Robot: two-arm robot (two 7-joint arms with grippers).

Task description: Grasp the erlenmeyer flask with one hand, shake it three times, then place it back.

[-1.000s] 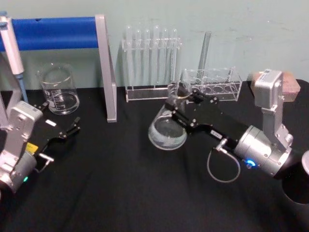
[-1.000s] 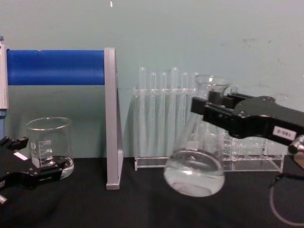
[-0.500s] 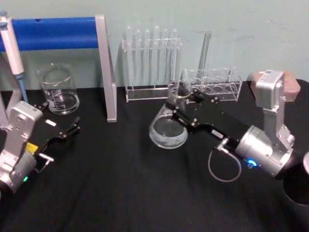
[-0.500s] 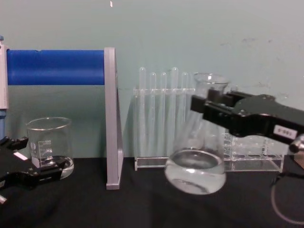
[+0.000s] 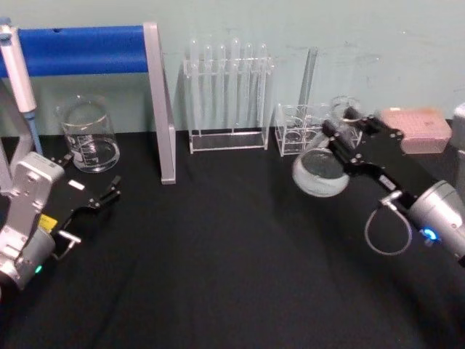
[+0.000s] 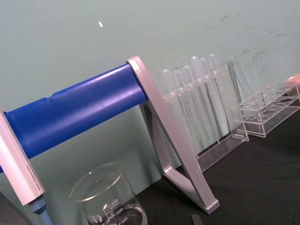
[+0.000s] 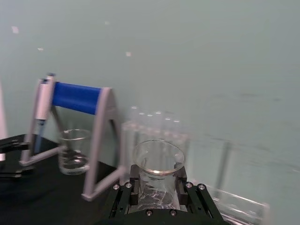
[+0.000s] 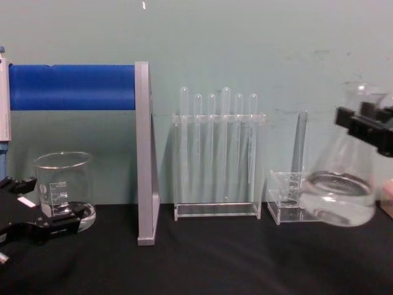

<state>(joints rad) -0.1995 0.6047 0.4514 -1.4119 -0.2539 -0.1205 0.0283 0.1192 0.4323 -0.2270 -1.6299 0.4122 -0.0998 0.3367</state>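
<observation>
The erlenmeyer flask [image 5: 320, 171] is a clear conical glass with a little liquid in its wide base. It hangs above the black table at the right, in front of the low clear rack. My right gripper [image 5: 352, 129] is shut on its neck, just under the flared rim. The chest view shows the flask [image 8: 341, 198] at the right edge, with the black fingers [image 8: 365, 125] clamping the neck. The right wrist view looks down on the rim [image 7: 158, 158] between the gripper's pads [image 7: 158, 193]. My left gripper [image 5: 100, 198] rests open low at the left near the beaker and holds nothing.
A glass beaker [image 5: 89, 135] stands at the back left under a blue-barred stand [image 5: 81, 49] with a pipette [image 5: 17, 70]. A tall test tube rack [image 5: 227, 94] and a low rack [image 5: 299, 132] line the back wall. A pink box [image 5: 421, 128] sits at the far right.
My right arm has swung the flask from the table's middle far over to the right, in front of the low rack. The left arm has stayed still.
</observation>
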